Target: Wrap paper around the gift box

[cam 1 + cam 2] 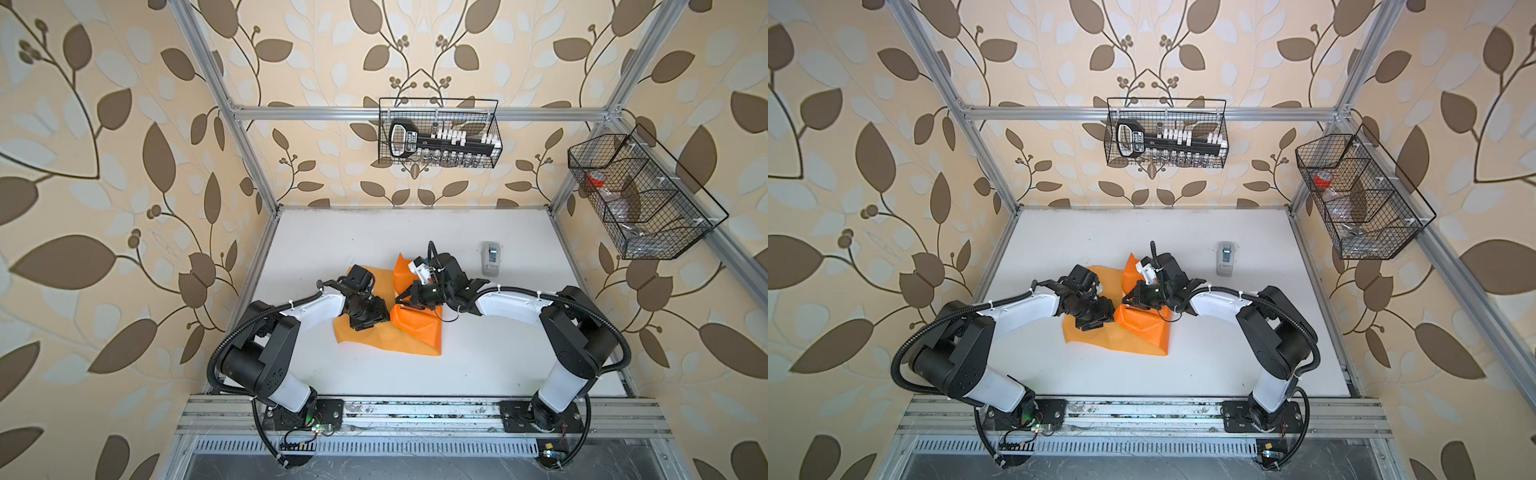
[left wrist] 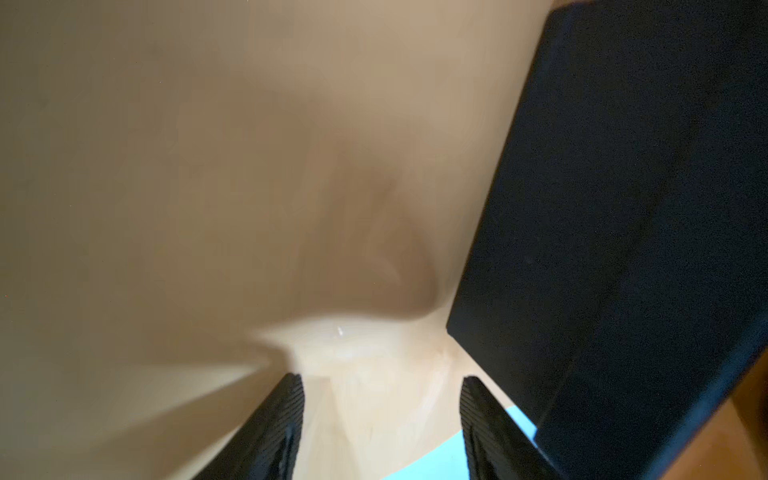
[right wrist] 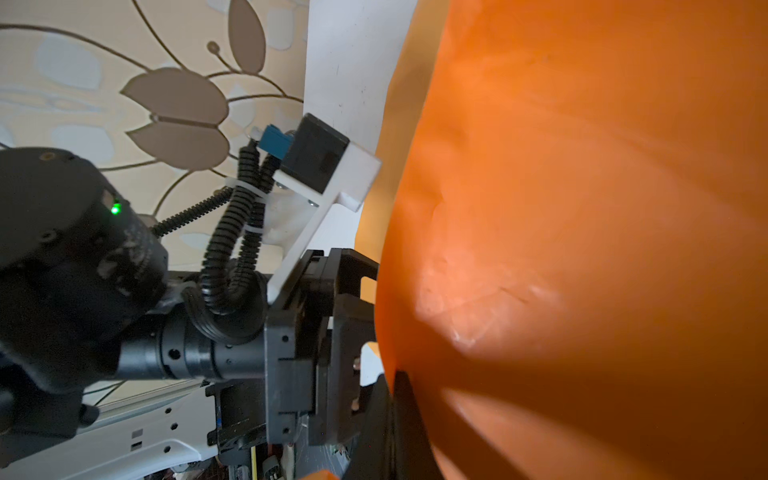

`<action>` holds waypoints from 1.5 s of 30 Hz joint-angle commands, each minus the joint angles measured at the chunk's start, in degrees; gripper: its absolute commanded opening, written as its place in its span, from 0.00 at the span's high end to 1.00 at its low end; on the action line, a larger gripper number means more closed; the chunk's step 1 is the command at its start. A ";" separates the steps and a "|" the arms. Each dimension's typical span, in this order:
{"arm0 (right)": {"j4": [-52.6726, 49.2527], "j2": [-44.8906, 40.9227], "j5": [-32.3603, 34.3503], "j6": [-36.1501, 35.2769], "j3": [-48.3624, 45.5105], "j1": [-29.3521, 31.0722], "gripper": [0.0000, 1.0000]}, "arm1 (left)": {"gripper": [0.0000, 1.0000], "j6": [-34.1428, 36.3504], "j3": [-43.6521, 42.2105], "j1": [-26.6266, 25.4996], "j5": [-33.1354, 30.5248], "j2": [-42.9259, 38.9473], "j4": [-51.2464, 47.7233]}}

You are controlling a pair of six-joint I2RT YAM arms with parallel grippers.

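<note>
While the white table (image 1: 457,374) sits amid leaf-print walls (image 1: 104,166), left claw (image 2: 381,378) gapes, right claw (image 1: 400,301) seemingly pinches the paper (image 1: 415,328).

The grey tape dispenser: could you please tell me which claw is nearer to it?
Right. The right claw, shut on the paper, lies left of the tape dispenser in a top view; the open left claw lies farther left, beside the gift box.

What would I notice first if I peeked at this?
The bright orange paper, crumpled up in the middle of the white table. Both grippers crowd over it: the left gripper is open, and the right gripper pinches a raised flap. A black wire basket hangs on the back wall.
</note>
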 commanded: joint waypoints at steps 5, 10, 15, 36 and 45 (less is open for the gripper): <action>1.66 1.77 0.46 1.18 1.04 0.58 0.90 | 0.27 2.63 1.31 4.14 3.20 -7.01 -4.73; 1.92 1.94 0.95 1.35 0.56 0.76 0.62 | 0.13 1.86 2.44 6.38 6.71 -10.78 -5.71; 2.36 1.82 1.91 1.51 -0.45 0.94 0.53 | 0.09 0.25 2.23 6.85 11.59 -12.05 -2.60; 9.22 3.84 2.83 8.89 -3.41 1.12 0.59 | 0.29 -2.88 -3.29 3.18 18.77 -5.73 16.73; 11.16 3.18 2.85 10.47 -4.49 1.21 0.60 | 0.22 -3.23 -4.97 2.58 18.58 -8.20 17.85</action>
